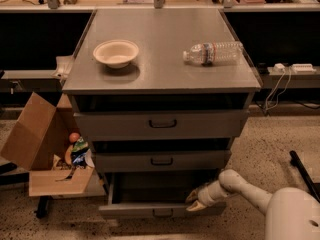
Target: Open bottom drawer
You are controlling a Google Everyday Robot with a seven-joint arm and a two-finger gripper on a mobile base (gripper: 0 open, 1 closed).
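Note:
The bottom drawer (160, 210) is the lowest of three grey drawers in the cabinet, with a slim front and a small black handle (162, 213). It stands pulled out, and its shallow grey tray (150, 189) shows behind the front. My gripper (196, 200) reaches in from the lower right on a white arm and sits at the drawer's right end, on or just behind the top edge of its front. The middle drawer (161, 161) and the tall top drawer (162, 124) sit further in.
A cream bowl (116, 52) and a lying water bottle (214, 52) rest on the cabinet top (160, 69). An open cardboard box (44, 149) with items stands on a low cart at left. Cables and a power strip (292, 68) lie at right. A black bar (302, 171) lies on the floor.

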